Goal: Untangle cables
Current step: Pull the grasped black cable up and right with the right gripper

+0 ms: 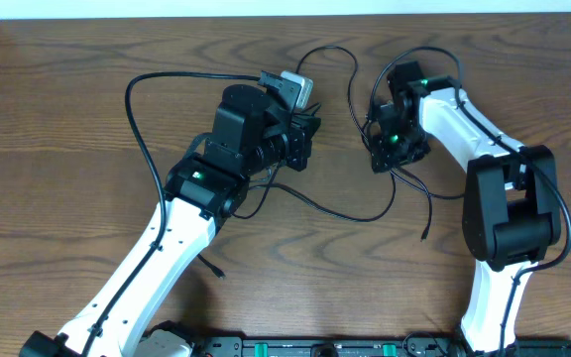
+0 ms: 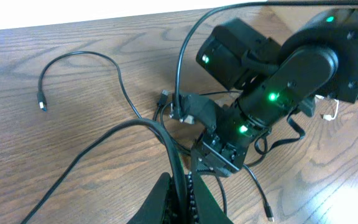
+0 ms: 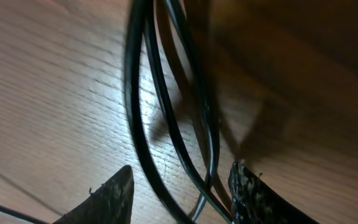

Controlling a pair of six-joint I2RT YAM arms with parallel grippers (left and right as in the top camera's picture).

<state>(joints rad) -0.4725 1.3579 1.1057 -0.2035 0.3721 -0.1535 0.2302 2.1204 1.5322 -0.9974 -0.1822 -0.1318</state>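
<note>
Overhead: thin black cables [image 1: 327, 48] loop across a brown wooden table [image 1: 67, 59], lying between the left gripper [image 1: 305, 131] and the right gripper [image 1: 383, 149].

Left wrist view: the left gripper [image 2: 180, 182] is pinched together on one black strand. Another strand lies loose beyond it.

Right wrist view: the right gripper [image 3: 181, 168] stands apart, with cables running between its fingers.

The table [image 1: 67, 59] is made of brown wood; a clear grain and a faint satin sheen are seen where light is caught. The cables [image 3: 143, 106] are sheathed in smooth black plastic, and soft highlights are carried along them. The arms' long links [image 1: 157, 268] are covered in glossy white plastic, their joints [image 1: 241, 124] in matt black. The fingers [image 3: 248, 196] of the right gripper [image 3: 180, 186] are shown as rough, gritty and dull.
</note>
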